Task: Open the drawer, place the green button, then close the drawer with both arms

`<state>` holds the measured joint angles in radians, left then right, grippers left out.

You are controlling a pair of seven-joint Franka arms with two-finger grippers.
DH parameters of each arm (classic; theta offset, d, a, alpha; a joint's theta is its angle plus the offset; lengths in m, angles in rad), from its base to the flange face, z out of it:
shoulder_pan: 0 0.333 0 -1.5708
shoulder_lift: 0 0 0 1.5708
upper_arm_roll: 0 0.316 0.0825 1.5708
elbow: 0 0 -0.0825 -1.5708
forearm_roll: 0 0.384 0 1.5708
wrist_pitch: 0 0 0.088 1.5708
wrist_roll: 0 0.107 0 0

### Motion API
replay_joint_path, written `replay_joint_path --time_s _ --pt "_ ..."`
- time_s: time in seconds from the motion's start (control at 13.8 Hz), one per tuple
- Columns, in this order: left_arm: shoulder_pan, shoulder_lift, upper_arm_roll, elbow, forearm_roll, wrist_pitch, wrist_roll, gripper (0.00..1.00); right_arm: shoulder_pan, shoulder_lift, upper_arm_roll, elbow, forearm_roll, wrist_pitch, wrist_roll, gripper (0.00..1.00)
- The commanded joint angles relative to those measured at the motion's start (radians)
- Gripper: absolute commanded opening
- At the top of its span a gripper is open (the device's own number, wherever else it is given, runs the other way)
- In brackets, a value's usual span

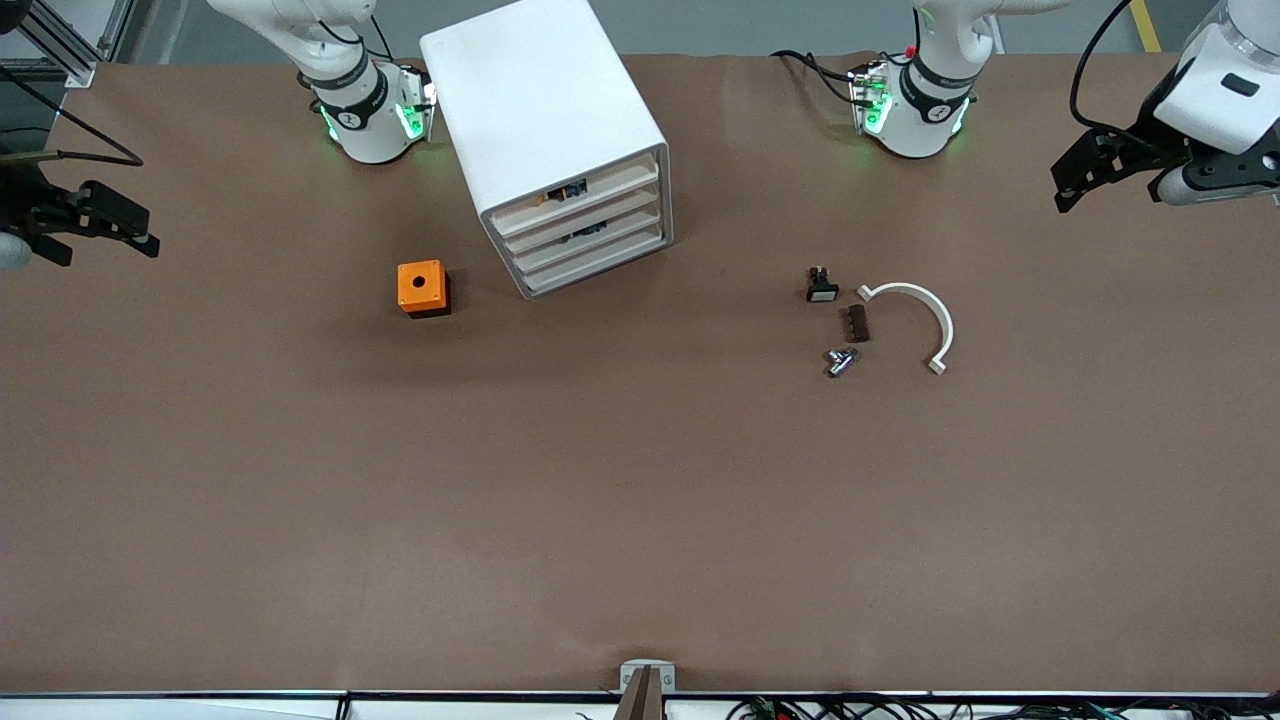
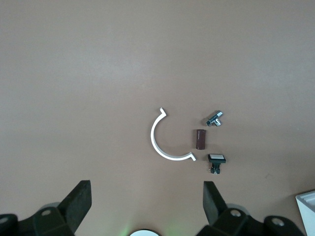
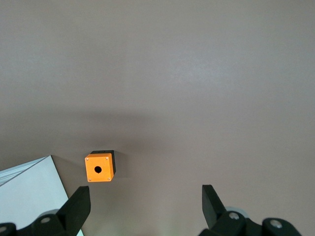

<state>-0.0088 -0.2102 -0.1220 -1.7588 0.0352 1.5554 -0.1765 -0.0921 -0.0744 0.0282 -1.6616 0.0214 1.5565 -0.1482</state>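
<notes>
The white cabinet [image 1: 545, 110] stands between the two arm bases, with its stacked drawers [image 1: 590, 235] all pushed in and small parts showing in the upper slots. The button lies on the table. My left gripper [image 1: 1075, 178] hangs open and empty over the left arm's end of the table. In the left wrist view the left gripper [image 2: 146, 187] has bare table between its fingers. My right gripper [image 1: 105, 248] hangs open and empty over the right arm's end of the table. The right wrist view shows the right gripper [image 3: 145, 189] above bare table beside the cabinet's corner [image 3: 29, 191].
An orange cube [image 1: 422, 287] [image 3: 99, 167] with a round hole sits beside the cabinet. Toward the left arm's end lie a black part with a white rectangular cap [image 1: 821, 286] [image 2: 216, 160], a brown block [image 1: 858, 323], a silvery metal piece [image 1: 839, 361] and a white half ring [image 1: 925, 310] [image 2: 160, 147].
</notes>
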Motion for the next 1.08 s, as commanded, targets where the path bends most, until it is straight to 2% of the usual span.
replay_joint_path --time_s 0.0,0.51,1.01 --pt "0.018 -0.014 0.005 -0.011 -0.024 0.002 0.041 1.0 0.003 -0.025 -0.002 -0.026 0.0 0.019 0.019 1.0" --pt "0.015 0.026 0.004 0.045 -0.024 -0.02 0.038 1.0 0.005 -0.027 -0.001 -0.026 0.0 0.028 0.091 1.0" --pt "0.012 0.031 -0.001 0.047 -0.024 -0.035 0.041 1.0 0.003 -0.027 -0.002 -0.026 0.003 0.034 0.095 1.0"
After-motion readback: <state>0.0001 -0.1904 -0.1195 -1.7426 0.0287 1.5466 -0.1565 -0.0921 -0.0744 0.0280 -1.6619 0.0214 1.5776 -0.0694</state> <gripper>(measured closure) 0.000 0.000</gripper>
